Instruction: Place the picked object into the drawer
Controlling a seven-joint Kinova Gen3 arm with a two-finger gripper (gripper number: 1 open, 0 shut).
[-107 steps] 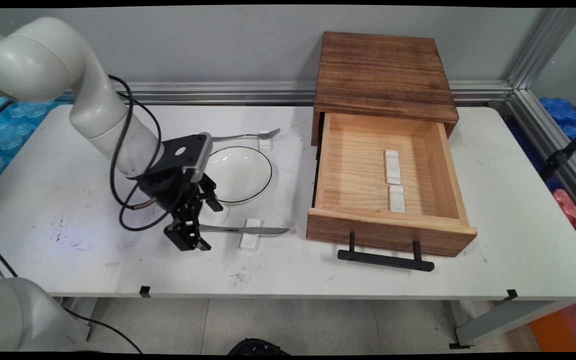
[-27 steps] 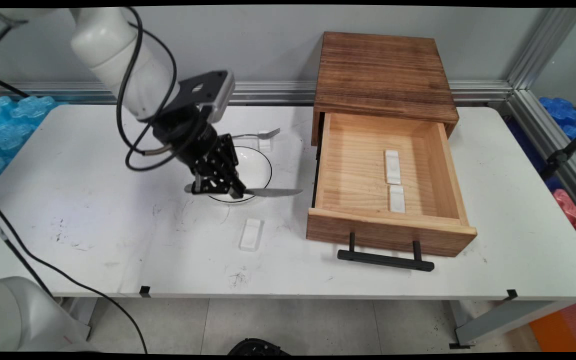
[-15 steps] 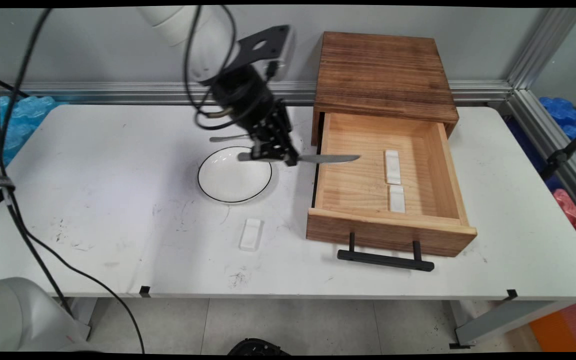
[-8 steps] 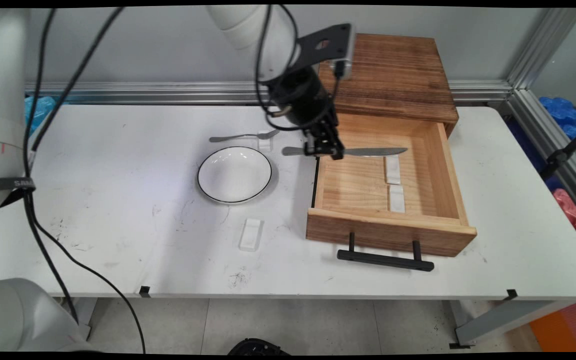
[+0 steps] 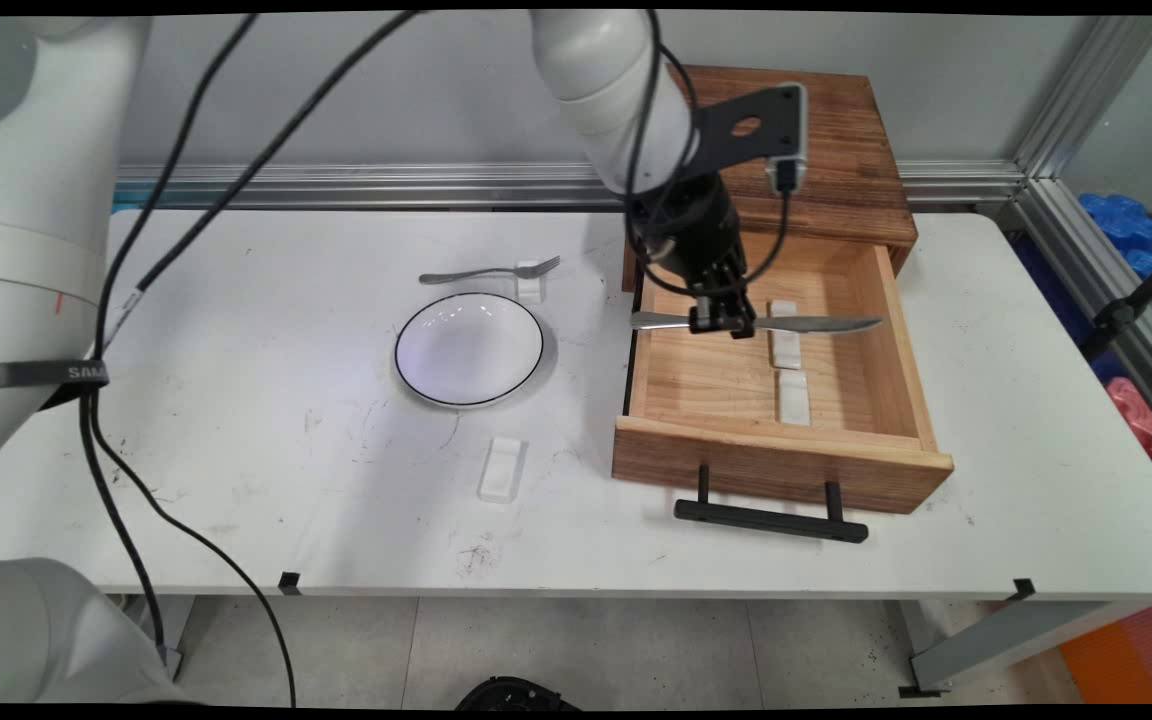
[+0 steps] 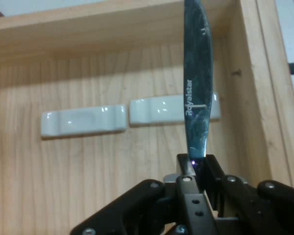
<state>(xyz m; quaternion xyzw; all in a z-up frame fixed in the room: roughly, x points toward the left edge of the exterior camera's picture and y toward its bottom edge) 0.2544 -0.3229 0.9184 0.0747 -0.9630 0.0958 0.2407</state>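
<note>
White table (image 5: 236, 450) below a grey wall, with a wooden cabinet (image 5: 766, 130) at the far right and its drawer (image 5: 776, 465) pulled out toward the near side. Gripper (image 5: 721, 322) hanging over the drawer's left half, pointing down, fingers clamped on a knife (image 5: 816, 325) near where handle meets blade. Knife held level above the drawer floor, long axis running left to right across the drawer: handle end jutting left over the drawer's left wall, tip reaching toward the right wall. Seen from the hand camera, blade (image 6: 196, 88) running straight out from the gripper (image 6: 198, 171) toward the drawer's far wall in that view.

Two white rests in the drawer, far rest (image 5: 785, 333) and near rest (image 5: 794, 397), laid end to end, long axes running far to near, so at right angles to the knife. Blade crossing above the far rest (image 6: 159, 110) close to one end; other rest (image 6: 83, 120) off to the side, clear of the blade. Cannot tell whether blade touches the rest.

On the table left of the drawer, well apart from the gripper: plate (image 5: 469, 348), fork (image 5: 481, 272) behind it with tines propped on a small rest (image 5: 530, 283), and a bare rest (image 5: 502, 468) in front.
</note>
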